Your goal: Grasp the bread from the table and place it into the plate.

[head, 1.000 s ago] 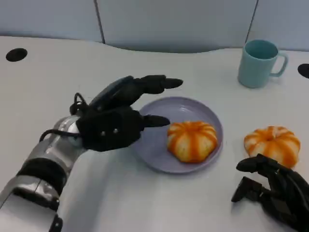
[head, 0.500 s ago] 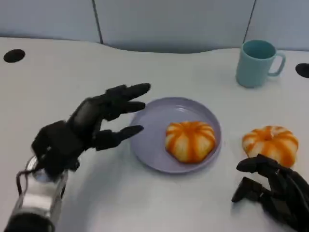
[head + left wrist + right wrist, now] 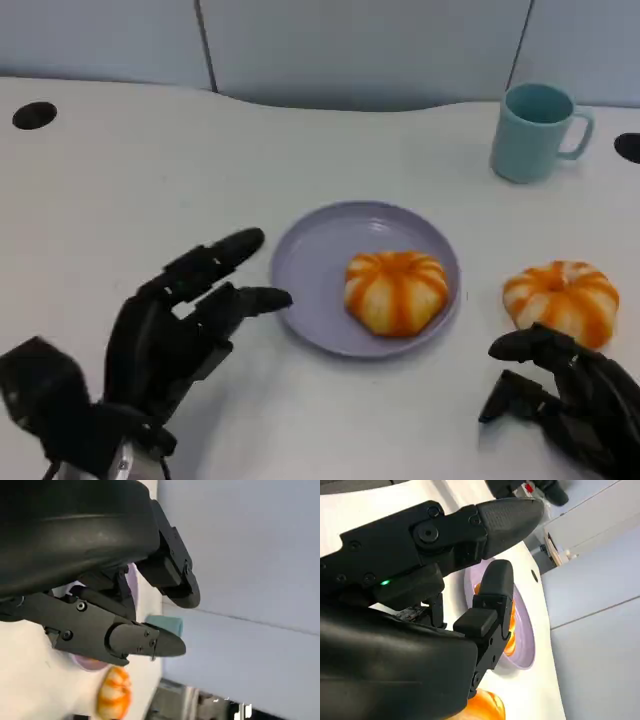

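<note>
Sitting on the tabletop toward its right edge, just beside the plate [image 3: 300, 262] that already carries one bun, the remaining bread [image 3: 563, 300] looks soft and light, best cupped around its sides by the right hand [image 3: 565, 400], loosely curled, empty.

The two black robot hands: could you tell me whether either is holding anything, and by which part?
Nothing is held. The left hand is open beside the lilac plate; the right hand rests empty near the orange striped bread on the table.

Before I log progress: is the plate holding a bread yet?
Yes. One bread sits in the purple plate; a second bread lies on the table beside it.
</note>
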